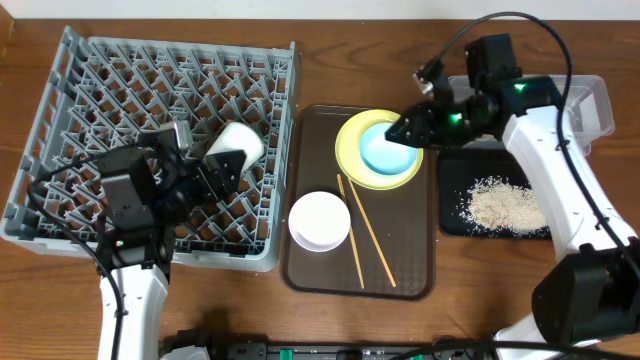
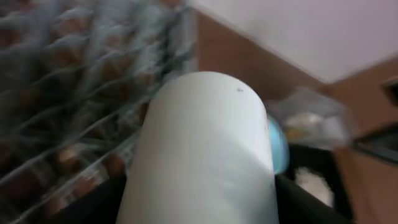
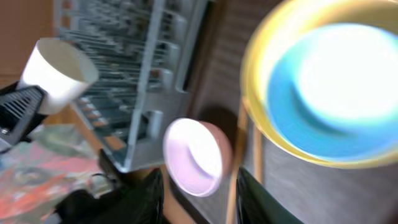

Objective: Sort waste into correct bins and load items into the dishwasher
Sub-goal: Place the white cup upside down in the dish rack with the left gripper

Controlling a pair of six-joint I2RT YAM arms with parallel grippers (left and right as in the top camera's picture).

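The left hand [image 1: 220,165] is gripping the white cup [image 1: 238,142] above the rack [image 1: 100,90], loading it; next it likely needs seating among the pegs. The right hand [image 1: 410,127], partly open and empty, is hovering by the blue bowl [image 1: 385,152] on the plate [image 1: 350,140].

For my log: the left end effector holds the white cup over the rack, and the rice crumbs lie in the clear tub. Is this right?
Not quite. The overhead view shows the rice crumbs in the black tray, not in the clear tub. The rest holds: the left end effector holds the white cup over the rack.
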